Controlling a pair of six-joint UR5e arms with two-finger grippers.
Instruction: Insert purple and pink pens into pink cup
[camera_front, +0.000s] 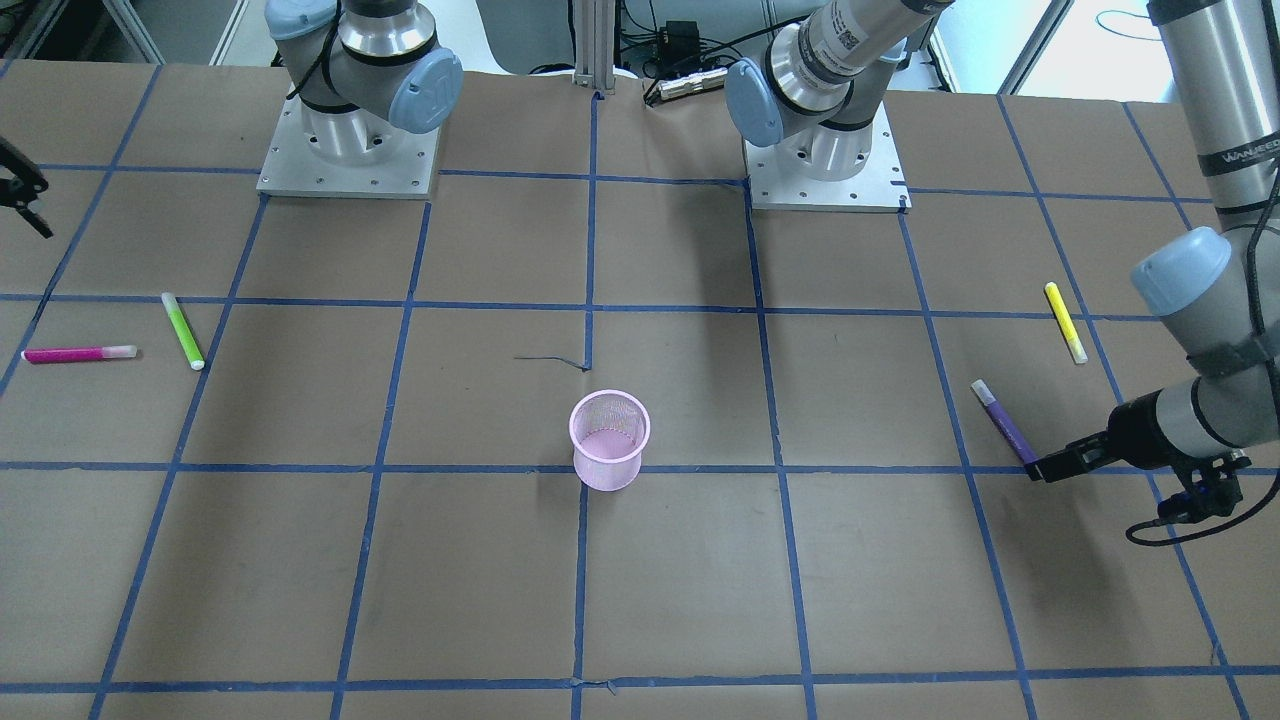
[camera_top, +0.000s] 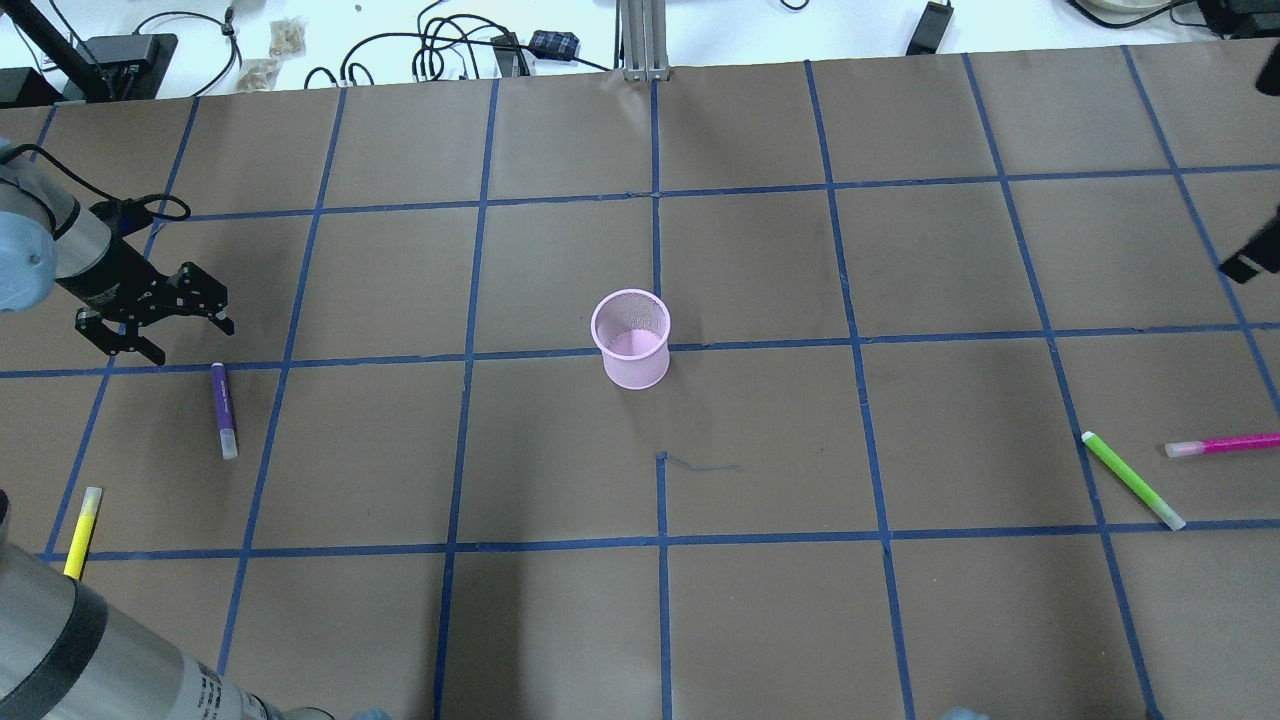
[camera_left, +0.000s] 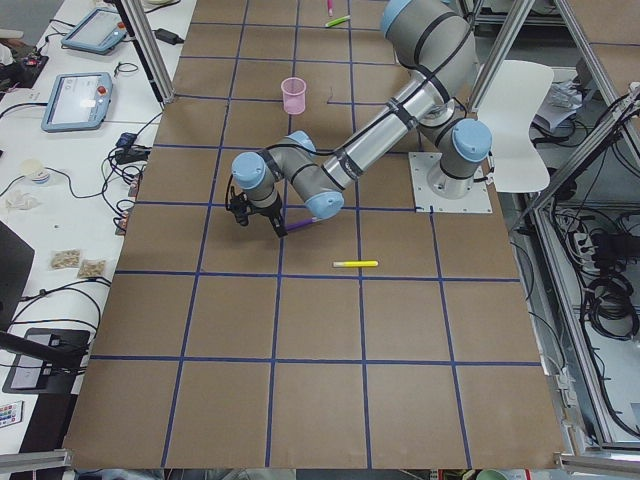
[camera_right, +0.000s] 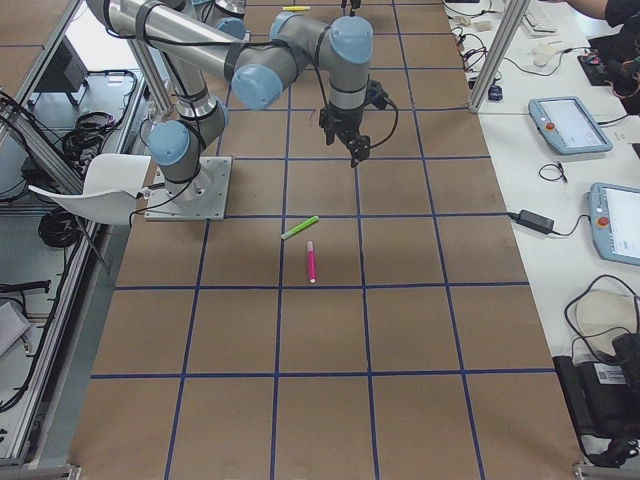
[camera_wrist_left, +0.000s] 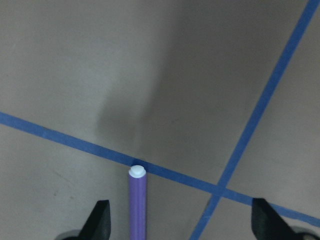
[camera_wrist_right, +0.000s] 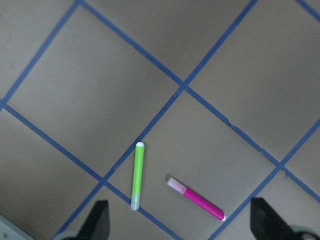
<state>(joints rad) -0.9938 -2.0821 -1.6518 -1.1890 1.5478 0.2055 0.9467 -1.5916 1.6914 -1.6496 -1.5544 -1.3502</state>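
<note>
a brown paper table (camera_top: 900, 620) carries a grid of blue tape lines (camera_top: 662, 545). in the overhead view, reckoned from the table's middle, a green pen (camera_top: 1133, 480) lies flat at about 4 o'clock, its clear cap end pointing to 4 o'clock and reaching a tape line. a yellow pen (camera_top: 83, 518) lies flat at 8 o'clock, pale cap end toward 12. black cables (camera_top: 440, 50) sprawl past the far edge at 11 o'clock. an aluminium post (camera_top: 640, 40) stands at 12. a teach pendant (camera_right: 570, 125) lies on a side bench.

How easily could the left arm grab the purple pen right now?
Probably yes: the left gripper hangs open near one end of the purple pen, with nothing lying between them; the yellow pen lies well apart.
</note>
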